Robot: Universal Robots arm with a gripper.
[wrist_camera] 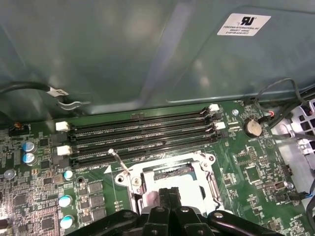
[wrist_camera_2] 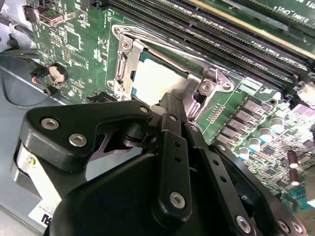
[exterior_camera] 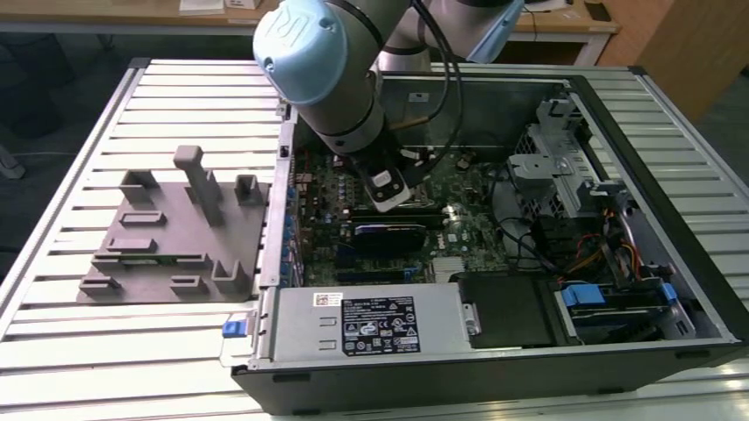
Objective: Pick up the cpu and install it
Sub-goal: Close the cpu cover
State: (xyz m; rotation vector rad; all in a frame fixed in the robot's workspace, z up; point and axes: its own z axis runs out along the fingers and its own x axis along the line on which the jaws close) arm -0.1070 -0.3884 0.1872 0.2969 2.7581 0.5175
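Gripper (wrist_camera_2: 171, 102): you are keeping its fingers pressed together with nothing showing between them, right at the socket's edge.
Cpu (wrist_camera_2: 155, 78): it is lying flat inside the socket frame (wrist_camera_2: 124, 61), just past the fingertips.
Memory slots (wrist_camera: 142, 132): they are running alongside the socket's far side.
Computer case (exterior_camera: 492, 373): it is sitting open on the bench (exterior_camera: 188, 96).

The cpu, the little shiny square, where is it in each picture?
Exterior view: the arm hides its spot, under the tool inside the computer case.
Second wrist view: the cpu is the silvery square inside the metal-framed socket, just past the tool.
First wrist view: the cpu sits inside the socket, just past the tool.
Shared landmark: the long black memory slots beside the socket, in both wrist views.
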